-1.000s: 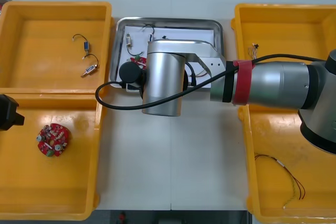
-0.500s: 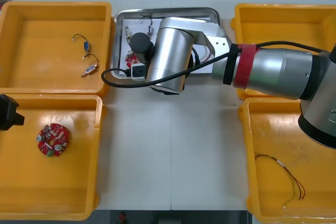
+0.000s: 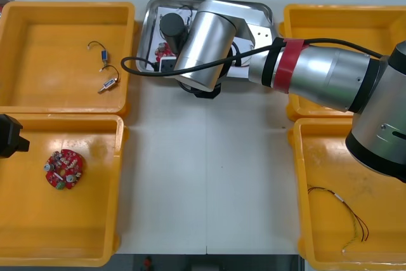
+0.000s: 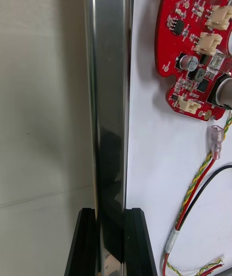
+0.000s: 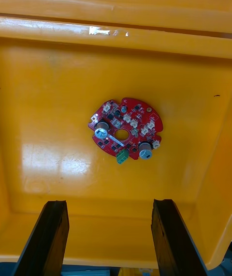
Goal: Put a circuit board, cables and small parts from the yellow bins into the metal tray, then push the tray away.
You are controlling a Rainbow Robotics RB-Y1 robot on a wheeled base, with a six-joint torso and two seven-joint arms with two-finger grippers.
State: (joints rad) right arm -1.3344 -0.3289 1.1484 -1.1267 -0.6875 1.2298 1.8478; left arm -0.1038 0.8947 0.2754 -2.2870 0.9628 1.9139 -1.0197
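Seemingly at the last step, the right gripper (image 4: 110, 215) clamps the near rim of the shiny rectangular metal tray (image 4: 108, 87) between the far yellow plastic bins (image 3: 63, 9), needing a straight push away; the left gripper (image 5: 110, 206) idles open above a bin.

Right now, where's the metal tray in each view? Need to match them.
Front view: metal tray far middle, between the far yellow bins, right arm over it.
Right wrist view: its shiny rim runs up between the right gripper's fingers, clamped.
Left wrist view: not in it; open left gripper faces the near-left yellow bin.
Shared landmark: red circuit board inside the tray.
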